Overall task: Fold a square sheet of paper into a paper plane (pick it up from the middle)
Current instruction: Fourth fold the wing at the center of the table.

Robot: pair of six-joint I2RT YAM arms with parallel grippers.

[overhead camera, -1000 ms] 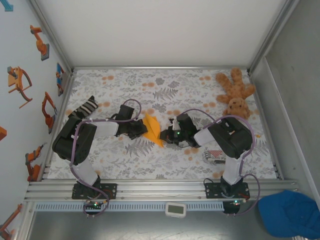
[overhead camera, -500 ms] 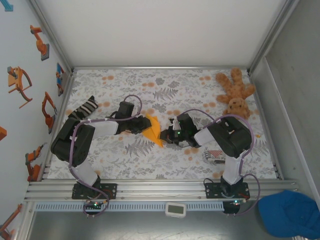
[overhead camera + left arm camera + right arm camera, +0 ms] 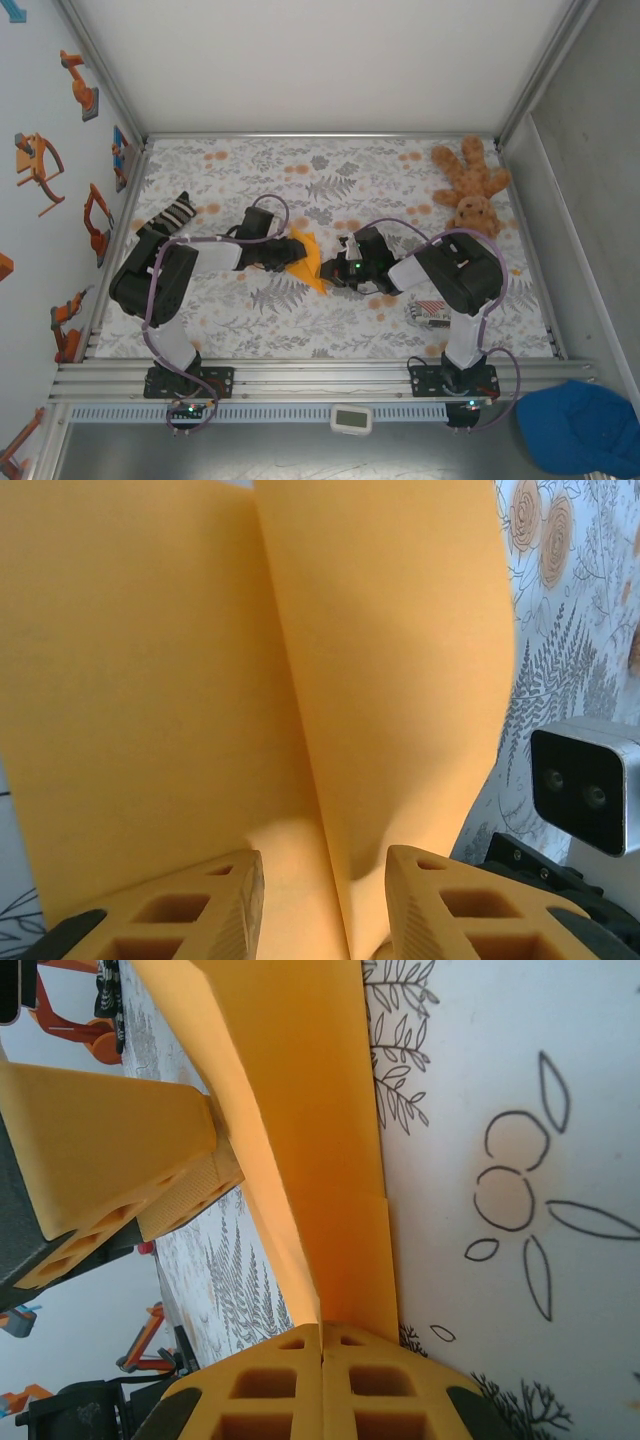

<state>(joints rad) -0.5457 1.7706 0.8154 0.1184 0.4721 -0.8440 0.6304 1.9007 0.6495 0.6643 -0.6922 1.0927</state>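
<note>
Sheet of paper [image 3: 306, 258]: bright orange, folded with a raised crease. It sits mid-table between the two grippers. Its far edges run off the frame in the left wrist view.
Right gripper [image 3: 322, 1345]: fingers pressed together, pinching the near end of the sheet. The pinched edge itself is hidden between the pads.
Left gripper [image 3: 322, 880]: fingers stand moderately apart, one on each side of the crease, not clamped. In the right wrist view one tip meets the sheet's flank.
Hard to make out: from above, both sets of fingers blend into the dark wrists and cables.
Writing: the striped packet [image 3: 432, 313] beside the right arm carries red print too small to read.
Edges and room: the teddy [image 3: 470, 190] lies in the far right corner, well apart. A black-and-white striped item [image 3: 172, 215] lies near the left rail. Bare floral tabletop [image 3: 330, 170] extends beyond the grippers.
</note>
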